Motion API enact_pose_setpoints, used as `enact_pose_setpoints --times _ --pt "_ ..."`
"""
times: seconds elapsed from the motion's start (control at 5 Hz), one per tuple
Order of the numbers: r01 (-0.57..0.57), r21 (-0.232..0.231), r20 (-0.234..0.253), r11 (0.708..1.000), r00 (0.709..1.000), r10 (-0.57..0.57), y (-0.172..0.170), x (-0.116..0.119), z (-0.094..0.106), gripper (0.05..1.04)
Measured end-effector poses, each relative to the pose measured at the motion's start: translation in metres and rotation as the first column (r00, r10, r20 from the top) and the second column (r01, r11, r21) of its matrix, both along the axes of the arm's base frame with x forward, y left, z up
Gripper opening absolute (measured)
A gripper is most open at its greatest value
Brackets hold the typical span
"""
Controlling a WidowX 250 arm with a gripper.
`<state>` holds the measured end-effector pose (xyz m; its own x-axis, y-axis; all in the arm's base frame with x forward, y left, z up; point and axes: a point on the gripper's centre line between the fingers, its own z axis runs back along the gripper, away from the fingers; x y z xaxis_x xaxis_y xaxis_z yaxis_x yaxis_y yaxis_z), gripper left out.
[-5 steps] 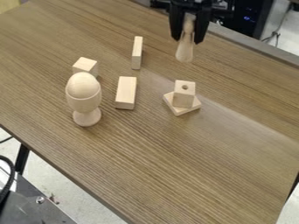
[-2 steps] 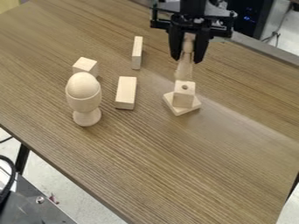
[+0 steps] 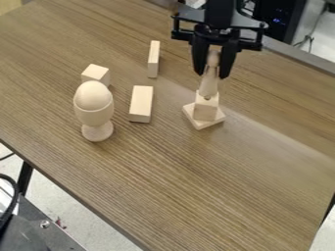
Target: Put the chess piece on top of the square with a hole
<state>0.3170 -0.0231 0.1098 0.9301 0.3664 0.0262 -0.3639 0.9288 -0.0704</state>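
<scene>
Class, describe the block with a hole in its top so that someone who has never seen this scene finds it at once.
On the wood-grain table, find the black tool holding a pale chess piece. The block is right below that piece's lower end. Unlike the other blocks, it stands on a thin square base.

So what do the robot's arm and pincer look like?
The arm is black, with dark grey plates spreading sideways. Below them, the black robotic pincer has a wide crossbar with short upright ends and two chunky black fingers that narrow towards their tips.
</scene>
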Motion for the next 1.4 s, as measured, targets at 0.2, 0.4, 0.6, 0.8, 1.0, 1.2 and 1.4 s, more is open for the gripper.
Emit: enact_pose_setpoints --times 0.2,0.4,0.6,0.8,1.0,1.2,1.4 --pt "0.006 -0.006 -0.017 1.0 1.0 -0.006 -0.0011 0.0018 -0.0091 0.357" --pt "0.008 -0.007 -0.015 1.0 1.0 -0.008 -0.0014 0.0025 -0.0101 0.357" --pt "0.01 -0.015 -0.024 1.0 1.0 -0.01 -0.0022 0.003 -0.0144 0.357" --pt "0.014 -0.015 -0.024 1.0 1.0 -0.015 -0.0017 0.0035 -0.0154 0.357" --pt "0.008 -0.014 -0.023 1.0 1.0 -0.009 0.0022 0.0041 -0.0155 0.357" --pt "0.01 -0.017 -0.024 1.0 1.0 -0.011 0.0022 0.006 -0.0166 0.357" --pt "0.015 -0.017 -0.022 1.0 1.0 -0.015 0.0027 0.0064 -0.0163 0.357"
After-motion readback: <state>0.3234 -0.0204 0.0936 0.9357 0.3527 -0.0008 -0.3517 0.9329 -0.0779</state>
